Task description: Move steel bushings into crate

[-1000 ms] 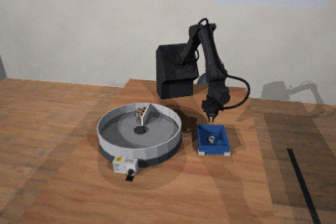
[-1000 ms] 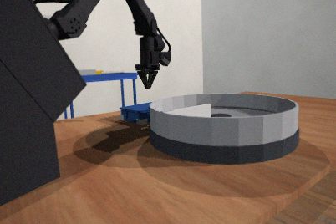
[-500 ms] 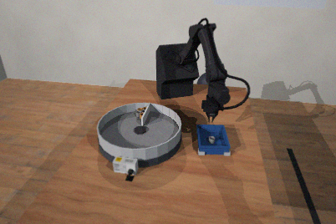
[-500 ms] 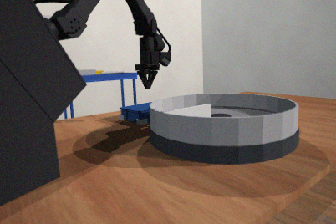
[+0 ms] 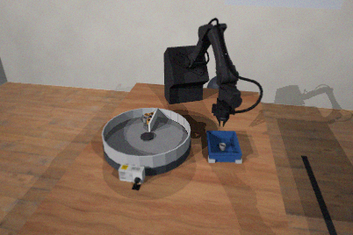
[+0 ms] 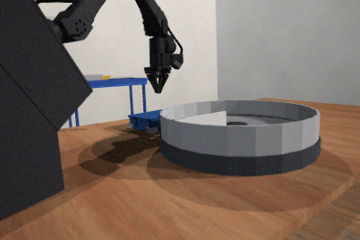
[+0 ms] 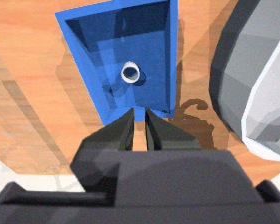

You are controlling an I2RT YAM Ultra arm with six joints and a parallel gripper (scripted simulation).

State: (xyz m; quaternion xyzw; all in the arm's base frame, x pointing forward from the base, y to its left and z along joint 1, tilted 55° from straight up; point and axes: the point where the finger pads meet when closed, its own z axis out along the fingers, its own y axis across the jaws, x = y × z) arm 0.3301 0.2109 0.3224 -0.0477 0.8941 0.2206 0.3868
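The grey round turntable [image 5: 146, 141] stands left of the blue crate [image 5: 226, 145]. A few bushings [image 5: 147, 116], steel and brass-coloured, sit at the turntable's far side beside a white divider wedge [image 5: 159, 120]. One steel bushing [image 5: 222, 145] stands upright in the crate; it also shows in the wrist view [image 7: 131, 73]. My gripper [image 5: 222, 122] hangs above the crate's far edge, pointing down. Its fingers stand narrow with nothing between them. In the exterior view the gripper [image 6: 158, 87] is above and left of the turntable [image 6: 239, 132].
The arm's black base box [image 5: 184, 75] stands behind the turntable and crate. A small white control box [image 5: 131, 173] sits at the turntable's front. A black strip [image 5: 318, 194] runs along the table at the right. A blue table [image 6: 116, 81] stands in the background.
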